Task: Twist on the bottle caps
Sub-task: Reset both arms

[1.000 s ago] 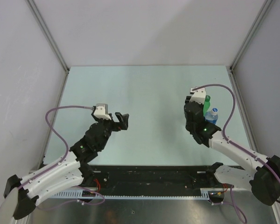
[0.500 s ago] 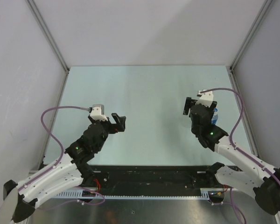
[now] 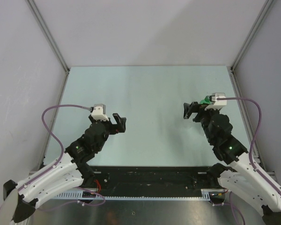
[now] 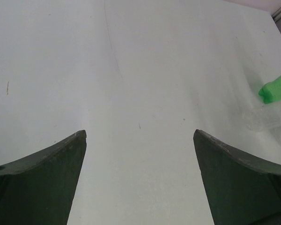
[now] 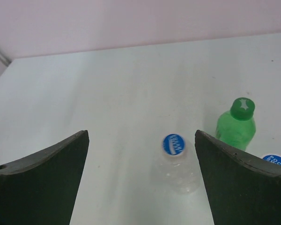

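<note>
In the right wrist view three bottles stand upright on the table. A clear bottle (image 5: 179,169) wears a cap (image 5: 174,144) with a blue printed top, just right of centre between my fingers and farther out. A green bottle (image 5: 235,129) with its green cap (image 5: 242,107) on stands behind the right finger. A third blue-topped cap (image 5: 275,160) peeks over that finger. My right gripper (image 5: 141,133) is open and holds nothing. From above, only the green bottle (image 3: 206,100) shows beside the right gripper (image 3: 197,110). My left gripper (image 3: 114,123) is open over bare table (image 4: 140,133).
The pale table (image 3: 150,89) is closed in by white walls at the back and both sides. In the left wrist view the green bottle (image 4: 275,88) and a faint clear bottle (image 4: 267,119) sit at the far right edge.
My right gripper has opened and risen away from the bottles. The left arm has shifted only slightly.
</note>
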`<action>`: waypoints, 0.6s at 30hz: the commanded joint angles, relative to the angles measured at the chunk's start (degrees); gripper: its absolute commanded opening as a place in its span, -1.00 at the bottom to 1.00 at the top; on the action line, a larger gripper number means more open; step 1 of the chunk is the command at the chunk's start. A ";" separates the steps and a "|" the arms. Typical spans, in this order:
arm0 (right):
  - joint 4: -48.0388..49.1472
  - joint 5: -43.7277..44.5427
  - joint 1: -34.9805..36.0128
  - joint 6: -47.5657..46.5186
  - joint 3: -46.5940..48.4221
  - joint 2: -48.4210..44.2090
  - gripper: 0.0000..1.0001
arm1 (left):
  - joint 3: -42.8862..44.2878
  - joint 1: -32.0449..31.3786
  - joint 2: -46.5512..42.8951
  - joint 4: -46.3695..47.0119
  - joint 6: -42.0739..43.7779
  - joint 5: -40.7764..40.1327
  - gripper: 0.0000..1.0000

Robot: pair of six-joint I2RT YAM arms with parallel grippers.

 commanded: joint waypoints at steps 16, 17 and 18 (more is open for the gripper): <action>-9.83 -17.41 0.15 3.55 -5.35 -14.60 0.99 | -4.09 0.40 -9.16 -1.44 1.55 4.44 0.99; -9.74 -17.44 0.15 3.66 -5.41 -14.85 0.99 | -4.14 0.39 -9.59 -1.46 1.58 4.21 0.99; -9.65 -17.54 0.15 3.71 -5.44 -14.93 0.99 | -4.13 0.39 -9.85 -1.43 1.69 3.92 0.99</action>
